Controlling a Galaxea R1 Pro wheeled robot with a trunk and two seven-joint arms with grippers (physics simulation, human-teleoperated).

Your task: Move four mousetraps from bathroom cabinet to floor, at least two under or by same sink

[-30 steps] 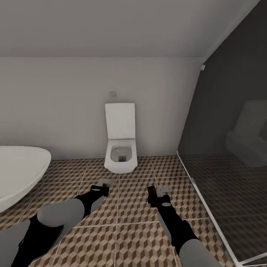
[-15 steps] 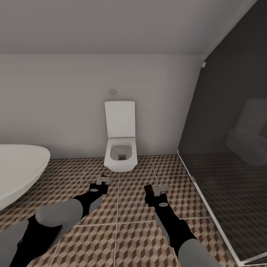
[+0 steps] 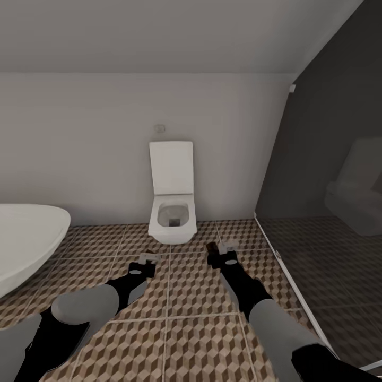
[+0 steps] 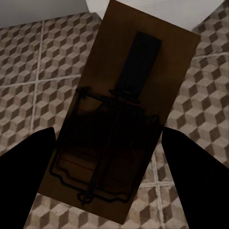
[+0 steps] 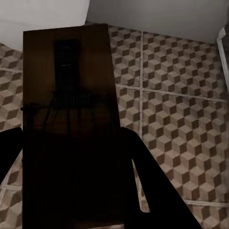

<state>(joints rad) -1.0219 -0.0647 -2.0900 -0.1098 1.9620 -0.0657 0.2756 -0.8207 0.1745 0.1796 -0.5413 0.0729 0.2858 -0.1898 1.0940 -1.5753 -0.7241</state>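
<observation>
Head view: looking down at the bathroom floor point(image 3: 180, 297), cube-pattern tiles, with a white toilet point(image 3: 171, 204) against the back wall, lid up. Edge of a white sink point(image 3: 26, 244) at far left, dark glass shower panel point(image 3: 329, 212) on the right. Left gripper point(image 3: 147, 260) and right gripper point(image 3: 225, 250) both stretched out low over the tiles in front of the toilet, well apart from each other. Too small here to make out what sits between the fingers.

Left wrist view: pinching 1 mousetrap point(image 4: 124, 124), brown board with dark wire spring and bar, thin red line near 1 end. Fingers point(image 4: 28, 167) pressed against the 2 long edges of the board, spread just as wide as the board. Tilted against the tile grid, floor underneath, not touching it as far as can be seen.

Right wrist view: same deal, second mousetrap point(image 5: 71, 124) clamped between the fingers point(image 5: 143, 181), dark and shadowed, held above the tiles.
</observation>
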